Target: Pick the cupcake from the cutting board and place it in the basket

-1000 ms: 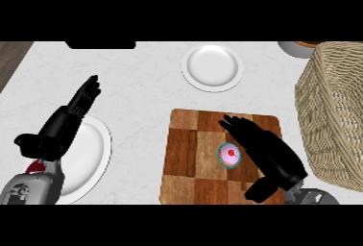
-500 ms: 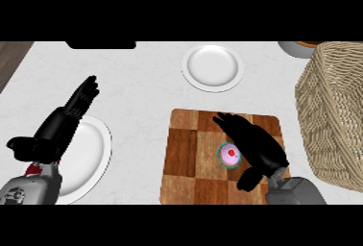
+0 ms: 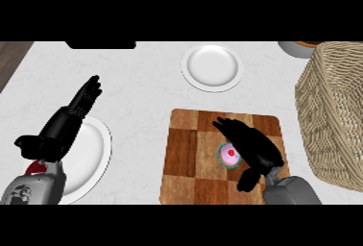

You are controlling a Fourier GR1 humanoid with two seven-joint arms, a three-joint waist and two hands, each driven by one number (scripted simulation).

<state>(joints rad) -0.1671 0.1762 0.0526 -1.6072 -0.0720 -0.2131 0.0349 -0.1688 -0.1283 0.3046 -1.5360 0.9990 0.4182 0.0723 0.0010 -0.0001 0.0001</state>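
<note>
Head view: my right hand hovers over the cutting board, fingers spread and released, just right of the cupcake. The basket stands right. My left hand rests open, left, over a plate.

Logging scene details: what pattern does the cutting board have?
A brown wooden checkerboard, on the cutting board in the head view.

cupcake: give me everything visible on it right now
The cupcake is small and round, seen from above: pink top with a red centre, ringed by a teal wrapper edge. It sits upright on the wooden checkered cutting board, in its lower middle. The right robot hand lies over its right side, fingers extended past it, thumb lower; contact can't be confirmed. It is not lifted and not in the basket.
</note>
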